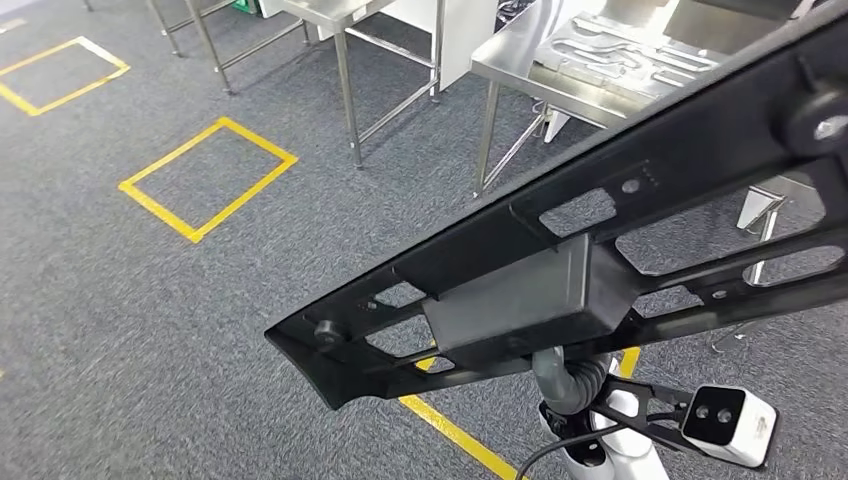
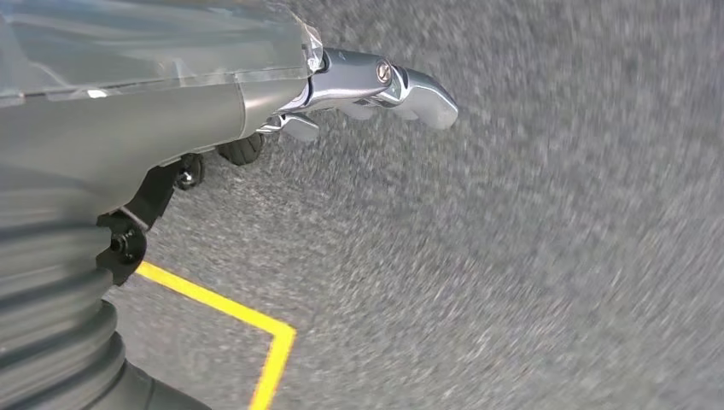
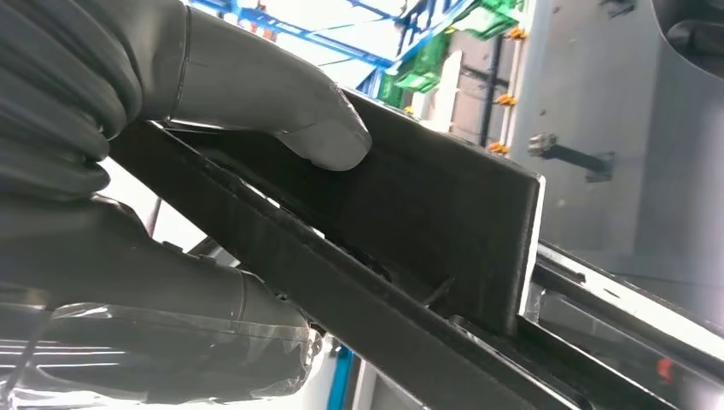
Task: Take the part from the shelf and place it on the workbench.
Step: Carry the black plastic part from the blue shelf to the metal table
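A: We are carrying the long black part (image 1: 560, 270) across the grey carpet (image 1: 150, 300), and the steel workbench (image 1: 520, 70) stands ahead, up and to the right in the head view. The part runs slantwise across that view, low end away from us, high end close to the head camera.

B: So this step looks like transport. We should keep the part level enough that its far end clears the bench edge and the moulded panel (image 1: 610, 55) already lying there, then lower it flat on bare steel.

A: And the grip?

B: In the right wrist view the right hand (image 3: 171, 162) clamps the part's boxy middle section: the thick thumb (image 3: 299, 111) presses one face, and another finger lies along the other side. It is closed on the part, not spread.

A: The left hand (image 2: 359, 94)?

B: It hangs over the carpet near a yellow tape line (image 2: 248, 320), holding nothing. One silver finger sticks out straight; the rest are tucked behind the cover, so we cannot tell how far apart they stand.
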You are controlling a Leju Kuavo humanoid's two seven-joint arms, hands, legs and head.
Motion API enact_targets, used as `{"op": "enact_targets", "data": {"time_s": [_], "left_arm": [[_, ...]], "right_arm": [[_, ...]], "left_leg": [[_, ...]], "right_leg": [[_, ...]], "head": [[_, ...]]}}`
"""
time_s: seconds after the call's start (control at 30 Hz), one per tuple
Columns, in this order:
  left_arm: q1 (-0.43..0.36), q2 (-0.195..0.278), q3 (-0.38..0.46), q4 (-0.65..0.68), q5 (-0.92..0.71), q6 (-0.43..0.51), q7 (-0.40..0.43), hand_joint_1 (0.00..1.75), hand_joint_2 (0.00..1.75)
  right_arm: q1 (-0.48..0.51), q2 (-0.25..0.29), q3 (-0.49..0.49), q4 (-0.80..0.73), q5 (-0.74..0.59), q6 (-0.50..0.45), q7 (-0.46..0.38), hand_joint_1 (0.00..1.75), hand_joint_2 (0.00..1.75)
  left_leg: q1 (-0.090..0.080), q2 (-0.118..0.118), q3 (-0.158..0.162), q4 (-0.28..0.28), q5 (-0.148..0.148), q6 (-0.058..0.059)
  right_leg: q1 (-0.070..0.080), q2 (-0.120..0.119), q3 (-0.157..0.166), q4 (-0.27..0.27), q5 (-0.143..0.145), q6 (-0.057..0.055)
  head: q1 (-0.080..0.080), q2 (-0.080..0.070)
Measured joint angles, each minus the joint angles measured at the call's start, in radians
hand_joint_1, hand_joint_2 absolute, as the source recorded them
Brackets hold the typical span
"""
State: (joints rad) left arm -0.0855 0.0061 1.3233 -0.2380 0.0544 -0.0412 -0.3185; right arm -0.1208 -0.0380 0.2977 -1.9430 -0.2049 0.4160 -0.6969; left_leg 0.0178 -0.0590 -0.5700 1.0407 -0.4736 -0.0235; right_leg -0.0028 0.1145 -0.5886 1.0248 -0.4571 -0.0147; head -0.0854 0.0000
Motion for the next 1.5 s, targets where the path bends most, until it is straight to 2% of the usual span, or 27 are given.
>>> {"op": "enact_targets", "data": {"time_s": [0.03, 0.1, 0.17, 0.23, 0.3, 0.33, 0.37, 0.4, 0.47, 0.53, 0.6, 0.63, 0.7, 0.73, 0.8, 0.83, 0.87, 0.93, 1.0, 1.07, 1.13, 1.2, 1.27, 1.33, 1.37, 1.43, 1.5], "left_arm": [[0.000, 0.000, 0.000, 0.000, 0.000, 0.001, -0.002, 0.00, 1.75], [-0.003, 0.001, -0.001, 0.000, 0.000, 0.001, -0.006, 0.00, 1.75], [-0.006, 0.003, -0.001, 0.000, 0.001, 0.001, -0.010, 0.00, 1.75], [-0.003, 0.004, -0.001, 0.000, 0.000, 0.000, -0.011, 0.00, 1.75], [0.002, 0.005, -0.001, 0.000, 0.000, 0.000, -0.011, 0.00, 1.75], [0.003, 0.005, -0.001, 0.000, 0.001, 0.000, -0.011, 0.00, 1.75], [0.003, 0.005, -0.001, 0.000, 0.001, 0.000, -0.011, 0.00, 1.75], [0.002, 0.006, -0.001, 0.000, 0.001, 0.000, -0.011, 0.00, 1.75], [0.001, 0.006, -0.001, 0.000, 0.001, 0.001, -0.011, 0.00, 1.75], [0.000, 0.006, -0.001, 0.000, 0.001, 0.002, -0.011, 0.00, 1.75], [-0.003, 0.007, -0.001, 0.000, 0.001, 0.004, -0.011, 0.00, 1.75], [-0.005, 0.008, -0.001, 0.000, 0.001, 0.005, -0.011, 0.00, 1.75], [-0.006, 0.010, -0.001, 0.000, 0.000, 0.006, -0.011, 0.00, 1.75], [-0.005, 0.011, -0.001, 0.000, 0.000, 0.006, -0.011, 0.00, 1.75], [0.000, 0.014, 0.000, 0.001, 0.000, 0.006, -0.011, 0.00, 1.75], [0.001, 0.015, 0.000, 0.001, 0.000, 0.006, -0.011, 0.00, 1.75], [0.002, 0.016, 0.001, 0.001, 0.000, 0.006, -0.011, 0.00, 1.75], [0.002, 0.016, 0.001, 0.001, 0.001, 0.006, -0.012, 0.00, 1.75], [0.002, 0.017, 0.002, 0.001, 0.000, 0.006, -0.012, 0.00, 1.75], [0.001, 0.018, 0.003, 0.001, 0.000, 0.006, -0.012, 0.00, 1.75], [-0.003, 0.017, 0.003, 0.001, 0.001, 0.005, -0.012, 0.00, 1.75], [-0.006, 0.017, 0.003, 0.001, 0.001, 0.002, -0.012, 0.00, 1.75], [-0.003, 0.017, 0.003, 0.002, 0.000, 0.001, -0.013, 0.00, 1.75], [0.000, 0.017, 0.003, 0.002, 0.000, 0.001, -0.013, 0.00, 1.75], [0.000, 0.017, 0.003, 0.002, 0.001, 0.001, -0.013, 0.00, 1.75], [-0.003, 0.017, 0.003, 0.002, 0.001, 0.000, -0.013, 0.00, 1.75], [-0.004, 0.017, 0.003, 0.002, 0.001, -0.001, -0.013, 0.00, 1.75]], "right_arm": [[0.001, 0.000, -0.003, 0.000, 0.000, 0.002, 0.000, 1.75, 1.75], [0.005, -0.001, -0.013, 0.000, 0.000, 0.014, 0.000, 1.75, 1.75], [0.008, -0.001, -0.028, 0.000, -0.001, 0.028, 0.000, 1.75, 1.75], [0.011, -0.002, -0.038, 0.000, -0.001, 0.035, 0.000, 1.75, 1.75], [0.018, -0.002, -0.045, 0.000, -0.001, 0.038, 0.000, 1.75, 1.75], [0.022, -0.002, -0.049, 0.000, -0.001, 0.040, 0.000, 1.75, 1.75], [0.027, -0.002, -0.053, 0.000, -0.001, 0.044, 0.000, 1.75, 1.75], [0.030, -0.002, -0.058, 0.000, -0.001, 0.048, 0.000, 1.75, 1.75], [0.032, -0.002, -0.066, -0.001, 0.001, 0.054, 0.000, 1.75, 1.75], [0.033, -0.002, -0.072, -0.003, 0.002, 0.057, 0.000, 1.75, 1.75], [0.034, -0.002, -0.078, -0.005, 0.002, 0.060, 0.000, 1.75, 1.75], [0.035, -0.002, -0.082, -0.005, 0.002, 0.062, 0.000, 1.75, 1.75], [0.031, -0.001, -0.085, -0.005, 0.000, 0.063, 0.000, 1.75, 1.75], [0.030, 0.000, -0.086, -0.005, -0.001, 0.063, 0.000, 1.75, 1.75], [0.028, 0.001, -0.086, -0.003, -0.003, 0.060, 0.000, 1.75, 1.75], [0.028, 0.001, -0.086, -0.002, -0.004, 0.057, 0.000, 1.75, 1.75], [0.028, 0.001, -0.086, -0.001, -0.006, 0.055, 0.000, 1.75, 1.75], [0.027, 0.001, -0.086, 0.000, -0.008, 0.053, 0.000, 1.75, 1.75], [0.024, 0.001, -0.086, 0.001, -0.008, 0.053, 0.000, 1.75, 1.75], [0.022, 0.001, -0.086, 0.002, -0.008, 0.052, 0.000, 1.75, 1.75], [0.021, 0.001, -0.086, 0.003, -0.007, 0.051, 0.000, 1.75, 1.75], [0.019, 0.001, -0.085, 0.003, -0.003, 0.048, 0.000, 1.75, 1.75], [0.016, 0.001, -0.085, 0.004, 0.001, 0.044, 0.000, 1.75, 1.75], [0.017, 0.000, -0.085, 0.006, 0.003, 0.041, 0.000, 1.75, 1.75], [0.017, 0.000, -0.085, 0.007, 0.004, 0.038, 0.000, 1.75, 1.75], [0.017, 0.000, -0.085, 0.009, 0.006, 0.034, 0.000, 1.75, 1.75], [0.016, 0.000, -0.085, 0.009, 0.006, 0.033, 0.000, 1.75, 1.75]], "left_leg": [[-0.001, -0.008, 0.006, -0.012, -0.003, 0.006], [-0.002, 0.011, 0.008, -0.019, 0.000, 0.019], [0.002, 0.034, 0.012, -0.029, 0.006, 0.033], [-0.001, 0.059, 0.013, -0.035, 0.008, 0.042], [-0.004, 0.086, 0.013, -0.035, 0.006, 0.045], [-0.005, 0.099, 0.013, -0.034, 0.005, 0.045], [-0.005, 0.112, 0.014, -0.034, 0.003, 0.044], [-0.005, 0.124, 0.017, -0.034, 0.001, 0.042], [-0.008, 0.145, 0.024, -0.034, -0.004, 0.036], [-0.012, 0.164, 0.029, -0.033, -0.010, 0.026], [-0.014, 0.183, 0.034, -0.034, -0.014, 0.015], [-0.013, 0.177, 0.036, -0.030, -0.020, 0.009], [-0.009, 0.130, 0.019, 0.021, -0.056, 0.000], [-0.007, 0.101, -0.006, 0.078, -0.087, -0.003], [-0.006, 0.075, -0.070, 0.209, -0.139, -0.007], [-0.006, 0.071, -0.092, 0.248, -0.145, -0.008], [-0.006, 0.068, -0.095, 0.245, -0.128, -0.008], [-0.004, 0.052, -0.054, 0.140, -0.055, -0.005], [-0.001, 0.005, -0.007, 0.026, -0.010, 0.002], [-0.002, -0.018, 0.009, -0.014, -0.008, 0.011], [-0.001, 0.004, 0.013, -0.023, -0.003, 0.023], [0.003, 0.030, 0.017, -0.034, 0.003, 0.036], [0.001, 0.057, 0.018, -0.038, 0.004, 0.044], [-0.001, 0.085, 0.018, -0.038, 0.002, 0.045], [-0.001, 0.098, 0.020, -0.037, 0.000, 0.044], [-0.001, 0.121, 0.026, -0.037, -0.005, 0.041], [-0.005, 0.140, 0.035, -0.036, -0.013, 0.032]], "right_leg": [[-0.001, 0.010, -0.004, 0.001, 0.001, 0.006], [-0.003, 0.026, -0.009, -0.001, 0.004, 0.018], [-0.001, -0.010, -0.022, 0.027, -0.015, 0.027], [0.000, -0.076, -0.071, 0.128, -0.072, 0.034], [-0.005, -0.104, -0.129, 0.244, -0.117, 0.038], [-0.006, -0.108, -0.139, 0.264, -0.115, 0.040], [-0.007, -0.112, -0.130, 0.246, -0.096, 0.040], [-0.007, -0.121, -0.101, 0.193, -0.063, 0.038], [0.000, -0.164, -0.030, 0.058, -0.011, 0.029], [0.010, -0.187, 0.000, -0.005, 0.000, 0.018], [0.011, -0.163, -0.003, -0.010, 0.002, 0.009], [0.009, -0.151, -0.001, -0.013, 0.004, 0.005], [0.002, -0.130, 0.003, -0.020, 0.009, -0.006], [0.000, -0.120, 0.004, -0.021, 0.010, -0.009], [0.000, -0.094, 0.003, -0.020, 0.011, -0.012], [0.000, -0.079, 0.003, -0.019, 0.011, -0.013], [0.000, -0.065, 0.004, -0.017, 0.010, -0.012], [-0.001, -0.040, 0.005, -0.012, 0.008, -0.009], [-0.001, -0.017, 0.000, -0.003, 0.005, 0.000], [-0.003, 0.007, -0.009, -0.001, 0.007, 0.013], [-0.005, 0.020, -0.015, 0.000, 0.010, 0.026], [-0.002, -0.024, -0.037, 0.043, -0.019, 0.036], [-0.003, -0.086, -0.095, 0.160, -0.081, 0.045], [-0.007, -0.106, -0.148, 0.265, -0.114, 0.050], [-0.008, -0.109, -0.151, 0.270, -0.104, 0.051], [-0.009, -0.126, -0.098, 0.170, -0.043, 0.047], [-0.001, -0.167, -0.029, 0.039, 0.003, 0.036]], "head": [[0.000, 0.000], [0.000, 0.000], [0.000, 0.000], [0.001, 0.000], [0.001, 0.000], [0.001, 0.000], [0.001, 0.000], [0.001, 0.000], [0.001, 0.000], [0.001, 0.000], [0.000, 0.000], [0.000, 0.000], [0.000, 0.000], [0.000, 0.000], [0.000, 0.000], [0.000, 0.000], [0.000, 0.000], [0.000, 0.000], [0.000, 0.000], [0.000, 0.000], [0.000, 0.000], [0.001, 0.000], [0.001, 0.000], [0.001, 0.000], [0.001, 0.000], [0.001, 0.000], [0.001, 0.000]]}}
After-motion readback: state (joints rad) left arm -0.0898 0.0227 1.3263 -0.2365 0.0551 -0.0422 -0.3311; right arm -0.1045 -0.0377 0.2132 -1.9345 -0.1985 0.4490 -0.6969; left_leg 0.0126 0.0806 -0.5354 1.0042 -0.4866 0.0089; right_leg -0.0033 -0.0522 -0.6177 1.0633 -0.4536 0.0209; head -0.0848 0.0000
